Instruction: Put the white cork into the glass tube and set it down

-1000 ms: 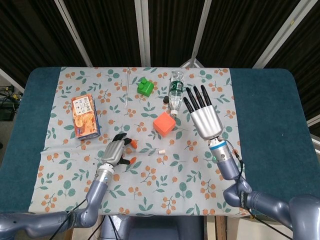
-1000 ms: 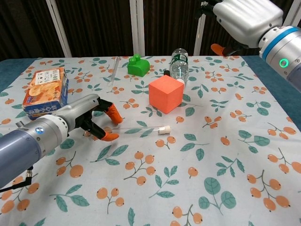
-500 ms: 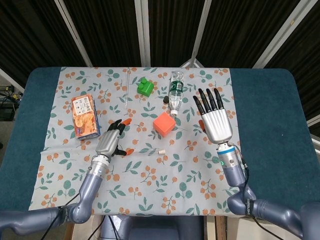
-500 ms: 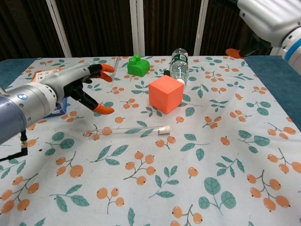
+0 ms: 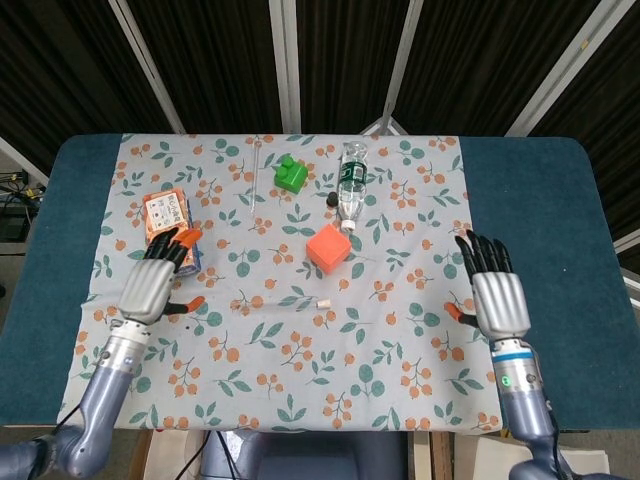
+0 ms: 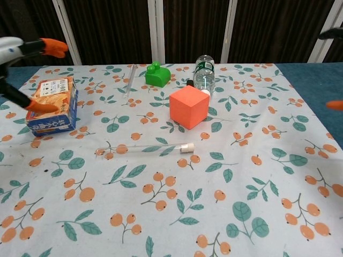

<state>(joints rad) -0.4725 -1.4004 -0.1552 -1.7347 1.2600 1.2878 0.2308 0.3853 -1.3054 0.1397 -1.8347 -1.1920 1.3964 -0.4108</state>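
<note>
The glass tube (image 5: 280, 301) (image 6: 140, 149) lies flat on the patterned cloth, in front of the orange cube. The white cork (image 5: 323, 300) (image 6: 186, 146) sits at the tube's right end, apparently plugged in. Neither hand touches it. My left hand (image 5: 155, 282) hovers at the cloth's left side beside the snack box, fingers spread and holding nothing; the chest view shows its orange-tipped black fingers and part of the silver hand at the left edge. My right hand (image 5: 496, 296) is over the blue table right of the cloth, fingers spread and holding nothing.
An orange cube (image 5: 328, 247) (image 6: 188, 106) stands just behind the tube. Behind it are a plastic bottle (image 5: 351, 180) (image 6: 204, 73), lying down, and a green block (image 5: 291, 175) (image 6: 157, 74). A snack box (image 5: 168, 230) (image 6: 51, 104) lies left, and another thin glass tube (image 5: 257, 170) (image 6: 130, 78) lies at the back.
My left hand has drawn away leftward from the tube, and its fingers have spread. The right hand has pulled back and to the right, off the cloth. The corked tube has stayed put.
</note>
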